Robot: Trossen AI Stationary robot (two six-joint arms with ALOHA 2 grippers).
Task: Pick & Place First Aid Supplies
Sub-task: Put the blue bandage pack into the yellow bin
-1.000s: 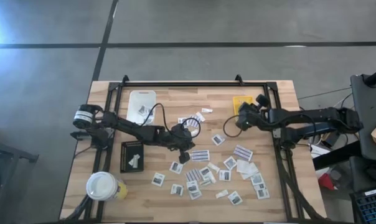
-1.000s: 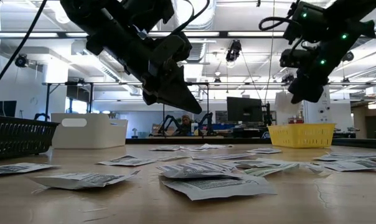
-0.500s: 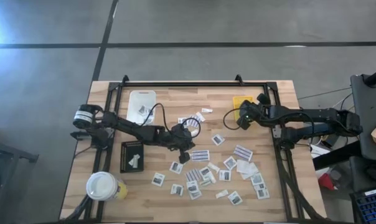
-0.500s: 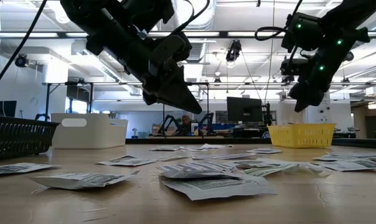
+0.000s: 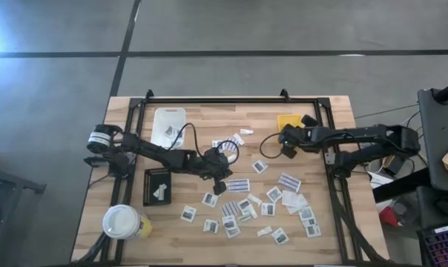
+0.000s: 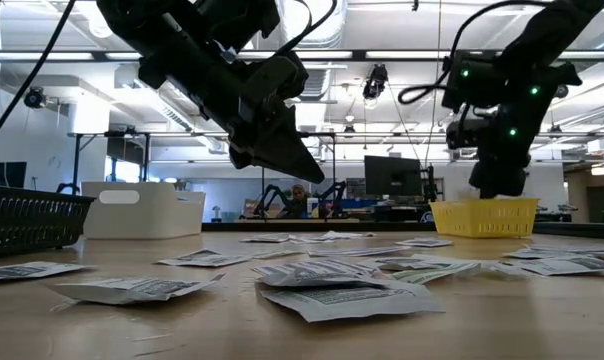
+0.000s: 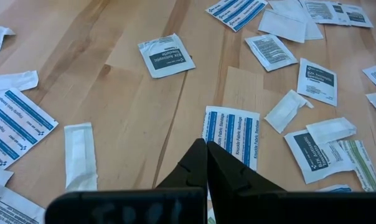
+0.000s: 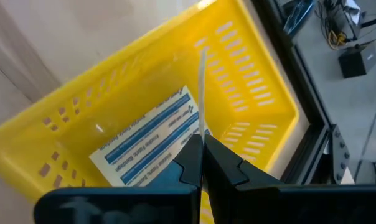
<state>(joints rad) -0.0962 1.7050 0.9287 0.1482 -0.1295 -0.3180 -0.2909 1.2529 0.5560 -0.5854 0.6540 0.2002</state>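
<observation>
Packets point(image 5: 246, 208) lie scattered over the near half of the table point(image 5: 202, 111), mostly flat and overlapping. The right gripper point(image 8: 202, 152) hangs over the yellow basket point(image 8: 238, 74) with its jaws pinched on a thin white strip point(image 8: 202, 93) held edge-on; a blue-striped strip point(image 8: 150, 134) already lies inside. If those jaws part while off centre, the strip could flutter past the rim, or cling to a finger. The left gripper point(image 7: 206, 158) hovers with jaws closed and empty above a striped packet point(image 7: 230, 134); coming down shut it could only push that packet about. From above, the right arm covers most of the basket, so its contents hardly show. What the thin strip is, I cannot tell.
</observation>
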